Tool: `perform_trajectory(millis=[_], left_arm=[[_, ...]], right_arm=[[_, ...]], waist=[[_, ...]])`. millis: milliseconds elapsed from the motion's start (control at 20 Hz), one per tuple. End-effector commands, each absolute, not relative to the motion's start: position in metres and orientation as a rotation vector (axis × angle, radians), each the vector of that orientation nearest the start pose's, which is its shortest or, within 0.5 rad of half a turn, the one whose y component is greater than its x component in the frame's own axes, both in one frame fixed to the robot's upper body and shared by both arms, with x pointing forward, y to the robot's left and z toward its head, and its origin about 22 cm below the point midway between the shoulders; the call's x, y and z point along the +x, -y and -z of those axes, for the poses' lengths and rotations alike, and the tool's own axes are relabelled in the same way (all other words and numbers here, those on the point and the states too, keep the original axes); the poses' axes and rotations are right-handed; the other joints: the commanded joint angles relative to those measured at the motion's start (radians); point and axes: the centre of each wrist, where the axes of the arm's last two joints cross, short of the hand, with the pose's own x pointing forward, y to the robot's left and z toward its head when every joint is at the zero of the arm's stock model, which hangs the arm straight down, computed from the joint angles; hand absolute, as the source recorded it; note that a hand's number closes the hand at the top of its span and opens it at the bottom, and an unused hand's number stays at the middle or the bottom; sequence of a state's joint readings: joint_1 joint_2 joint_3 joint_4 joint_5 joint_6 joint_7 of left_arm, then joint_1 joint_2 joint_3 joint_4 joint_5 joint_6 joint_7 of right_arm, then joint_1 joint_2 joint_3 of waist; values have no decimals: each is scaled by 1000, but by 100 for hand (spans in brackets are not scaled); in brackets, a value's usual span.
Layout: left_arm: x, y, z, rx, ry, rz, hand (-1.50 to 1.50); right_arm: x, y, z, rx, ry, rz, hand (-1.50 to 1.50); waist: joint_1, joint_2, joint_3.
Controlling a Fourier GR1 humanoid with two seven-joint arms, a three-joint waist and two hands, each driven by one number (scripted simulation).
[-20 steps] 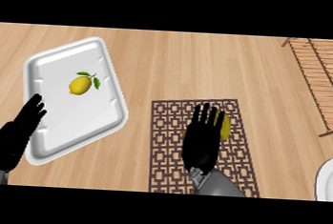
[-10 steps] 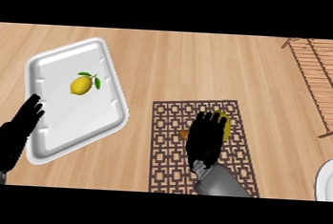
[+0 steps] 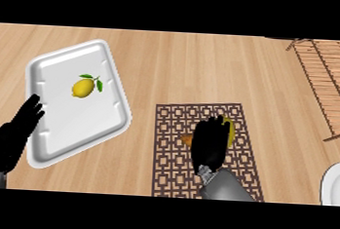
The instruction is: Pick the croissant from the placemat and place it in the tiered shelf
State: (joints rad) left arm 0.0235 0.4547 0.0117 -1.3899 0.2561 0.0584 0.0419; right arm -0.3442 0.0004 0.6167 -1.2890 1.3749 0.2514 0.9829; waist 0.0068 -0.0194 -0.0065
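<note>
While my right hand [image 3: 213,143] sits over the golden-brown croissant [image 3: 229,130] on the dark lattice-patterned placemat [image 3: 172,150], its fingers curl down around the pastry, so I judge the grasp step is in hand. Only the croissant's edges peek out beside my palm. Next I must lift it and carry it off the placemat's far right corner to the wooden slatted tiered shelf [image 3: 330,81]. My left hand [image 3: 13,135] rests open, well left of the placemat.

left robot hand [image 3: 15,133]: fingers straight, lower left | right robot hand [image 3: 212,140]: fingers curled downward
</note>
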Motion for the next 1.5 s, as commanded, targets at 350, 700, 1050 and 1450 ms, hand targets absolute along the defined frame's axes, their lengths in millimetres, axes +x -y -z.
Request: perform_trajectory(millis=[350, 700, 1050, 1450], left_arm=[[233, -369, -14, 276, 1334, 40, 0], [231, -347, -2, 250, 1346, 28, 0], [242, -348, -11, 237, 1370, 64, 0], [240, -338, -5, 207, 1355, 76, 0]], right_arm=[[218, 37, -33, -1482, 903, -1248, 150], [353, 170, -98, -1442, 566, -346, 150], [403, 199, -181, -1463, 559, 30, 150], [415, 179, -254, -1481, 764, 332, 150]], waist=[[-10, 16, 6], [-23, 40, 12], [43, 39, 6], [44, 30, 6]])
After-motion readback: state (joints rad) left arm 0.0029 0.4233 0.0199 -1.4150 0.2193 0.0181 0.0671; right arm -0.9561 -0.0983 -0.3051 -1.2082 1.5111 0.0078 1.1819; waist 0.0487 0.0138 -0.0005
